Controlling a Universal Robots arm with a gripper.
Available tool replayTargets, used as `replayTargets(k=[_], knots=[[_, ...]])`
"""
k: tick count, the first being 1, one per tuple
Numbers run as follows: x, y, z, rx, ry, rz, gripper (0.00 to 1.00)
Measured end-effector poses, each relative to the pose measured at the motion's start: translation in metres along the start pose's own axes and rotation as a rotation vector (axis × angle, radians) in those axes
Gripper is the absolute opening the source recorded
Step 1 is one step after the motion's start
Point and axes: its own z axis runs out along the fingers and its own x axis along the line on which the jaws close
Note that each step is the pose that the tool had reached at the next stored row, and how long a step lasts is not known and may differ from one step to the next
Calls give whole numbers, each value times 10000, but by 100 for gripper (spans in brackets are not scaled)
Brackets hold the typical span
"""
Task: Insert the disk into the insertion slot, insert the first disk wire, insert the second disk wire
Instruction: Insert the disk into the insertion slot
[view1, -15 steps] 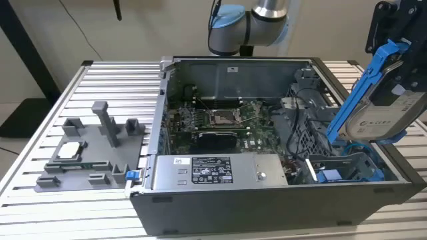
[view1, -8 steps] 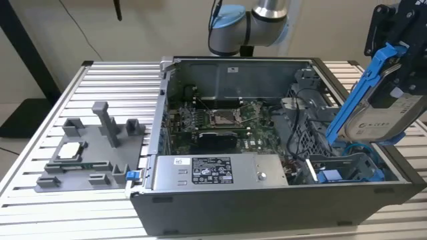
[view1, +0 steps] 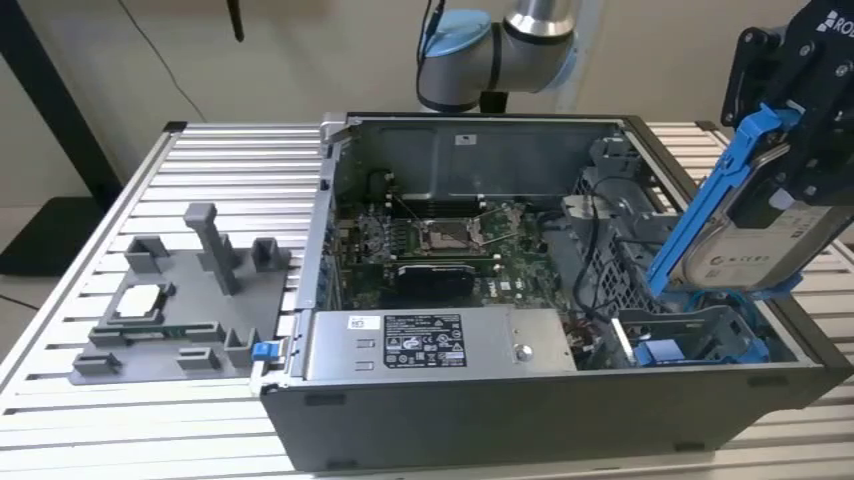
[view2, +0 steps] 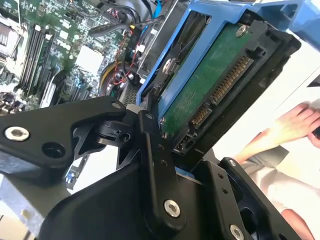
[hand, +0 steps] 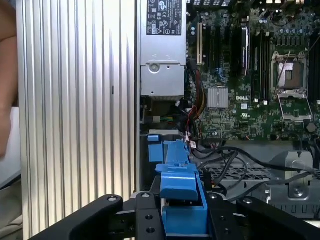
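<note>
In the exterior view my gripper (view1: 790, 205) is shut on the disk (view1: 750, 258), a silver drive with a white label clipped in a bright blue carrier (view1: 717, 185). The disk hangs steeply tilted at the exterior view's right, its lower end just above the insertion slot (view1: 694, 340), a grey bay with blue rails in the case's near right corner. The second wrist view shows the disk's green circuit board and connector (view2: 212, 82) beside a black finger (view2: 155, 165). In the first wrist view the blue carrier (hand: 181, 192) sits between my fingers (hand: 145, 220).
The open computer case holds a motherboard (view1: 447, 240), a grey labelled power-supply box (view1: 434, 342) and loose cables (view1: 601, 250) beside the bay. A grey fixture (view1: 180, 300) stands on the slatted table at the exterior view's left. A person's hand (view2: 292, 125) is close by.
</note>
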Motion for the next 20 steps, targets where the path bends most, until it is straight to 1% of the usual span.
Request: replayTargets(k=[8,10,14,20], knots=[[0,-3,82,0,-11,72,0],[0,-4,99,0,-24,86,0],[-1,-5,132,-2,-79,125,0],[-1,-7,188,-6,-90,128,0]])
